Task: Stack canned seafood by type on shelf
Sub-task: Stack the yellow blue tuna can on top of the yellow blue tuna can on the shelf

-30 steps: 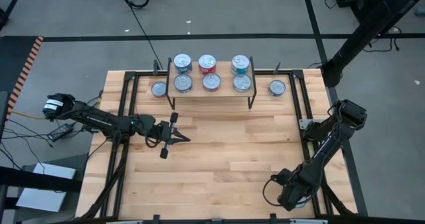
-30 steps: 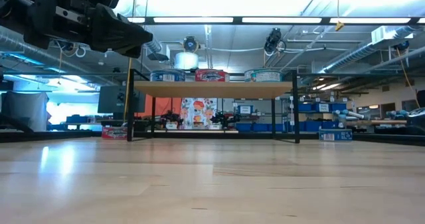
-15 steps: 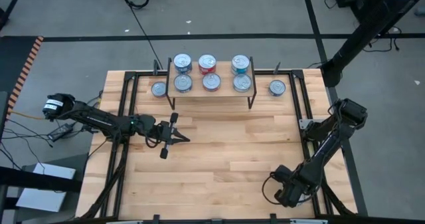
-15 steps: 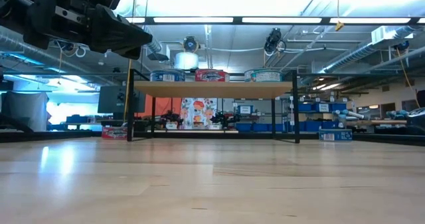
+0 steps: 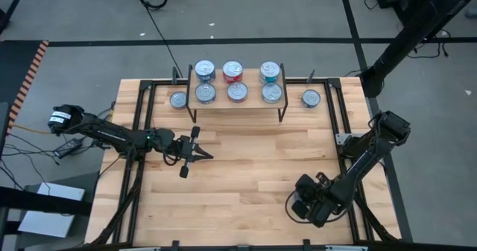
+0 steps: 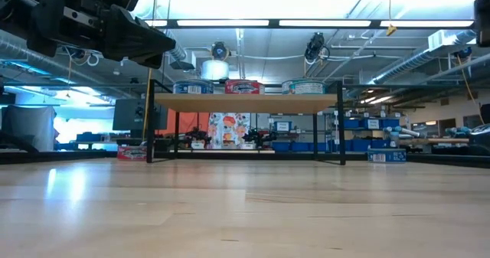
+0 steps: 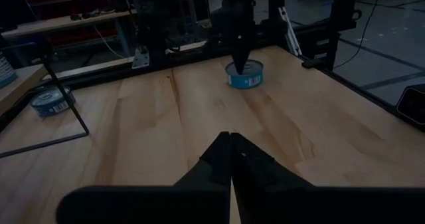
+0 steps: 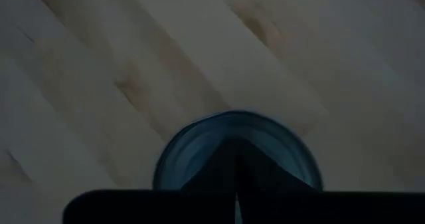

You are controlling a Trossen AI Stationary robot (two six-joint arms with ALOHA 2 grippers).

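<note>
The shelf (image 5: 237,102) stands at the table's far edge with several tins (image 5: 232,72) on its plank, blue at the left, red in the middle and teal at the right. One loose tin (image 5: 177,100) sits on the table left of the shelf and another (image 5: 311,98) right of it. A blue-labelled tin (image 7: 244,75) stands upright near the front right, hidden in the high view under my right gripper (image 7: 240,61). That gripper is shut and points down at the tin's top (image 8: 199,141). My left gripper (image 5: 207,156) hovers shut at mid-left, pointing toward the table's right. My right gripper's shut fingertips (image 7: 240,51) point down from above at the middle of the tin's silver top (image 7: 252,67). Whether they touch the lid or stand just above it cannot be told. The tin rests flat on the table.
Black metal rails (image 5: 141,132) run along the table's left and right sides. Bare wood (image 5: 253,169) lies between the two grippers. The shelf's thin black legs (image 6: 341,128) stand at the far side.
My right gripper has moved toward the table's left, a little away from the near edge. It has swivelled, still pointing steeply down, and is now over the tin. It has stayed shut. The left arm has kept still.
</note>
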